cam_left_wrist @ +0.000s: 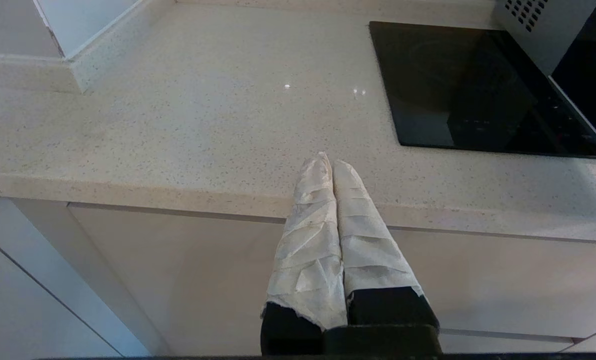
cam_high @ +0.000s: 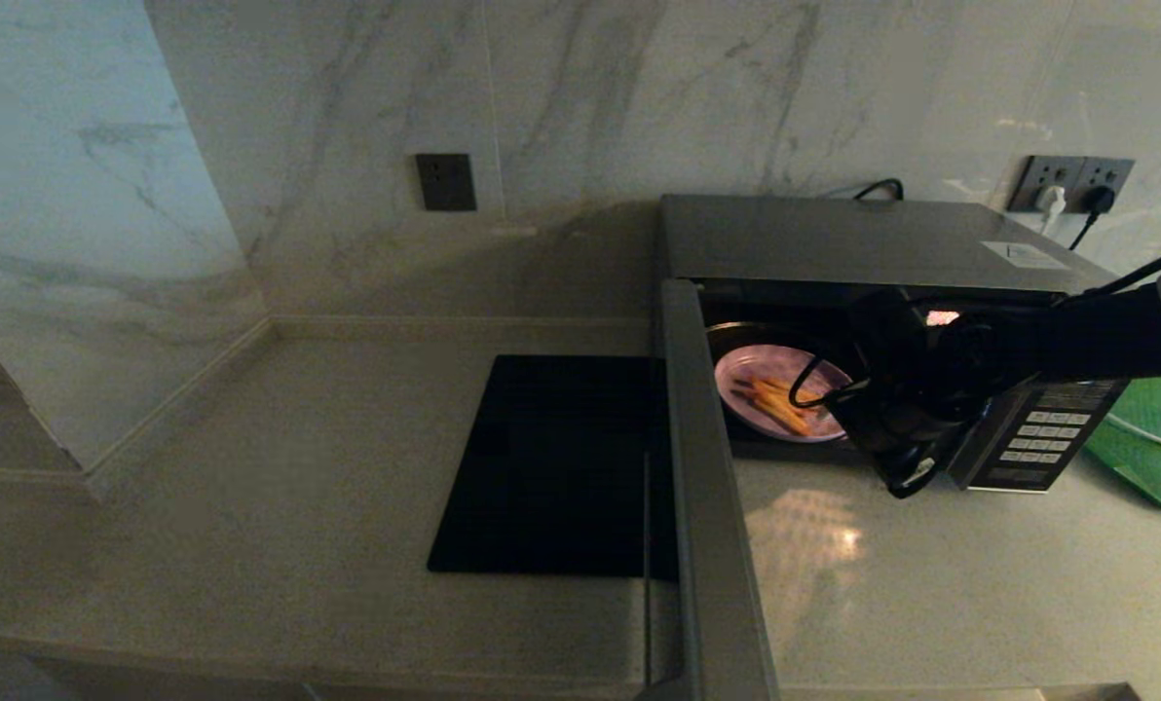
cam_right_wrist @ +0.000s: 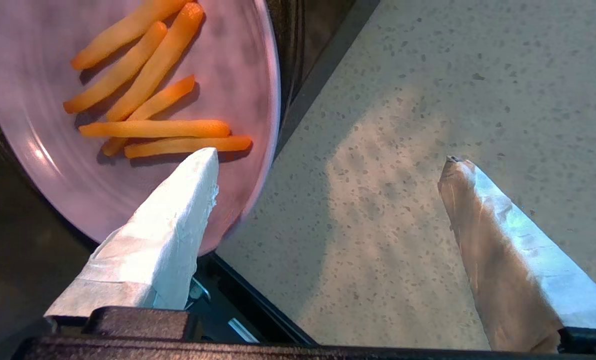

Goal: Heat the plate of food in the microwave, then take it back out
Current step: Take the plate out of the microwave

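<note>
The plate of food point(cam_right_wrist: 238, 95) sits inside the open microwave point(cam_high: 863, 243); the right gripper point(cam_right_wrist: 330, 165) spreads its fingers wide over the plate's rim. Only the left wrist view shows the left gripper point(cam_left_wrist: 332, 162), fingers pressed together by the desk point(cam_left_wrist: 178, 115) edge.

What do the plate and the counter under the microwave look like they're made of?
The plate looks like glazed ceramic or melamine: smooth pink surface with soft highlights; which one is unclear. The counter looks like polished speckled stone or quartz composite: fine dark flecks and a glossy reflection. The microwave has a brushed-metal-looking casing.
</note>
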You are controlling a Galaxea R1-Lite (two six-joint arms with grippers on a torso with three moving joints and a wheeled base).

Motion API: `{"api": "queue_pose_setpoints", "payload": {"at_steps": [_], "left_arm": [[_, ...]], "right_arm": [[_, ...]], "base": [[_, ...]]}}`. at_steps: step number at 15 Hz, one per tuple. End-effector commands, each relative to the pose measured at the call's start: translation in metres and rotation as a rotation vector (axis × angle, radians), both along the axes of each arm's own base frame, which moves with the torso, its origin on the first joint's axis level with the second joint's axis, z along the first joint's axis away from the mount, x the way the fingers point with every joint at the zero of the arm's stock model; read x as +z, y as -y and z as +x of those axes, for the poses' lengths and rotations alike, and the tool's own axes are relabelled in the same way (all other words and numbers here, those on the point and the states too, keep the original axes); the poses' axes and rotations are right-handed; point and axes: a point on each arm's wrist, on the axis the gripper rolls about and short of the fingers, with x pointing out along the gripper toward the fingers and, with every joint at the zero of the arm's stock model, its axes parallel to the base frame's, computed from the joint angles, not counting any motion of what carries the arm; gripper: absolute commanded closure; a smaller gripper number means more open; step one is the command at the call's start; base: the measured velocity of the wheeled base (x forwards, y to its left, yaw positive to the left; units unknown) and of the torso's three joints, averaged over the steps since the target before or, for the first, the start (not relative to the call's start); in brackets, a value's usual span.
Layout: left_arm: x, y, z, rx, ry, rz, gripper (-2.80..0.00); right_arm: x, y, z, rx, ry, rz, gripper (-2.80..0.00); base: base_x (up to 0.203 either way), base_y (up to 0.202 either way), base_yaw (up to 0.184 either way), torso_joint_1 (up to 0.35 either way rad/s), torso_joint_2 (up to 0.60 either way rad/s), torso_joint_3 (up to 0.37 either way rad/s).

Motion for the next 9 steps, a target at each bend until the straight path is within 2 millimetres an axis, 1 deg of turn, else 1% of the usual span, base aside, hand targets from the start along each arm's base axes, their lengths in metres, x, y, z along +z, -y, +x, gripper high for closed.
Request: {"api": "queue_pose_setpoints", "payload": {"at_steps": [1,9], "left_arm": [[0.000,0.000,0.000,0.001,0.000,-0.001,0.00],[0.000,0.000,0.000,0.001,0.000,-0.001,0.00]], "right_arm": [[0.004,0.000,0.003,-0.013,-0.002,0.006,-2.80],[-0.010,-0.003,0.007,-0.016,-0.014,0.015,-2.80]], "base": [[0.000,0.000,0.000,0.000,0.00,0.000],[0.000,0.000,0.000,0.000,0.00,0.000]]}}
